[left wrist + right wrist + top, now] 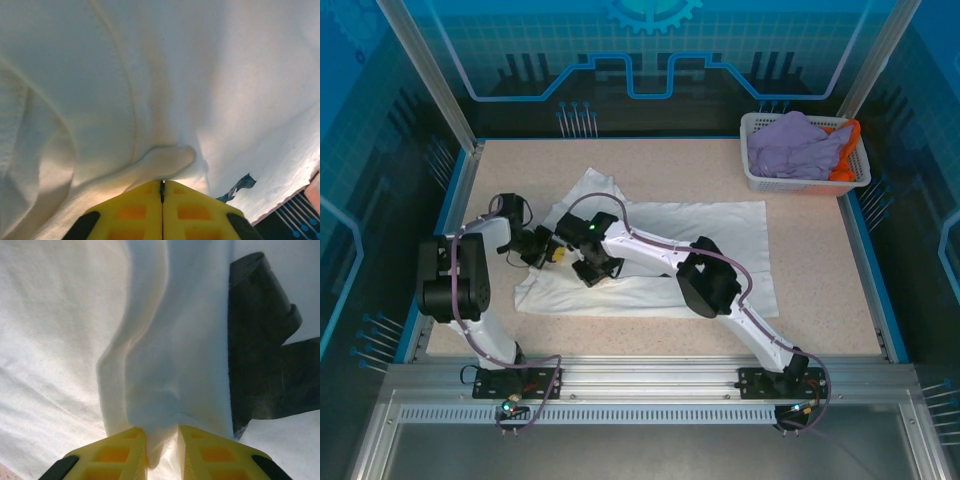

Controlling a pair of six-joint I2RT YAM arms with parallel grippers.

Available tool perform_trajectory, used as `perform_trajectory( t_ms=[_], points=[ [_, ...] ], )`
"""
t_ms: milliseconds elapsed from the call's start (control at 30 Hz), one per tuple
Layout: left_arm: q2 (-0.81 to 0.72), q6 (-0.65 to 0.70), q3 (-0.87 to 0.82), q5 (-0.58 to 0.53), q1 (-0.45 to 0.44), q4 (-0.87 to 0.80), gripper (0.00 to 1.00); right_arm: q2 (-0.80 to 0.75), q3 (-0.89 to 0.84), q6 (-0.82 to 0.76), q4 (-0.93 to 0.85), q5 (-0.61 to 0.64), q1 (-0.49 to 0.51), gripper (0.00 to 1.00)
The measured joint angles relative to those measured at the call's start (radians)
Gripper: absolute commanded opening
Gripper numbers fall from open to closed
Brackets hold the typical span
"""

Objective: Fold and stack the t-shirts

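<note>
Top external first, going left to right: my left gripper (548,254) sits low on the left edge of the white t-shirt (720,235), which is spread across the middle of the table (820,300). My right gripper (596,270) is just beside it, also down on the cloth.

Over at the far right corner, the white lattice basket (800,183) holds a bunched lavender t-shirt (790,145) with an orange t-shirt (847,150) at its right end.

Left wrist cam: the left gripper (161,186) has its yellow fingers (195,210) pressed together, with a fold of the white t-shirt (165,157) just beyond the tips. A small dark printed mark (239,185) shows to the right, too small to read.

Right wrist cam: the right gripper (162,440) is clamped on a hanging fold of the white t-shirt (165,365), with cloth between the fingers (215,455). There's a black part (260,340) just right of the fold, and I can't tell what it is.
</note>
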Motion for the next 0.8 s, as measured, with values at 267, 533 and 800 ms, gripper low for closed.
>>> perform_trajectory(
  t_ms=[267, 533, 800],
  points=[
    [0.001, 0.019, 0.024, -0.002, 0.000, -0.021, 0.32, -0.032, -0.057, 0.086, 0.026, -0.031, -0.046, 0.22],
    [-0.020, 0.072, 0.038, -0.024, 0.000, -0.094, 0.32, -0.074, -0.090, 0.150, 0.062, -0.069, -0.082, 0.22],
    [-0.019, 0.080, 0.032, -0.026, -0.020, -0.096, 0.34, -0.076, -0.095, 0.203, 0.068, -0.108, -0.110, 0.22]
  ],
)
